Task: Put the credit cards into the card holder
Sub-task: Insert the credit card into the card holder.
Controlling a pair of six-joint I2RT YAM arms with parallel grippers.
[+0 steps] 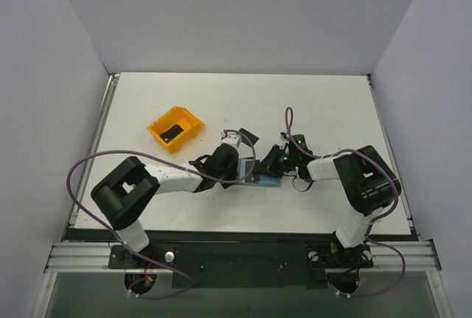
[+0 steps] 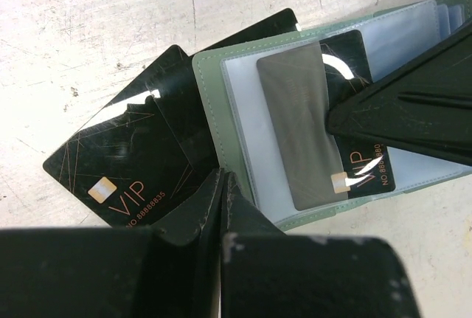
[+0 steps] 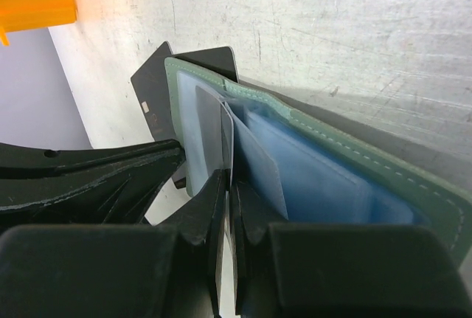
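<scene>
Several credit cards (image 2: 125,163) fan out from under the open card holder (image 2: 240,119) at its 9 o'clock edge, on the table (image 1: 295,104). Left end effector (image 2: 223,192) clenched at 6 o'clock; grip unclear. Right end effector (image 3: 227,192) pinches its clear sleeve.

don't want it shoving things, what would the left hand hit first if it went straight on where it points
Most likely the stitched edge of the sage-green folding wallet, directly ahead of the left hand; a flat black VIP card lies just beside that line. Its height above them is unclear.
</scene>
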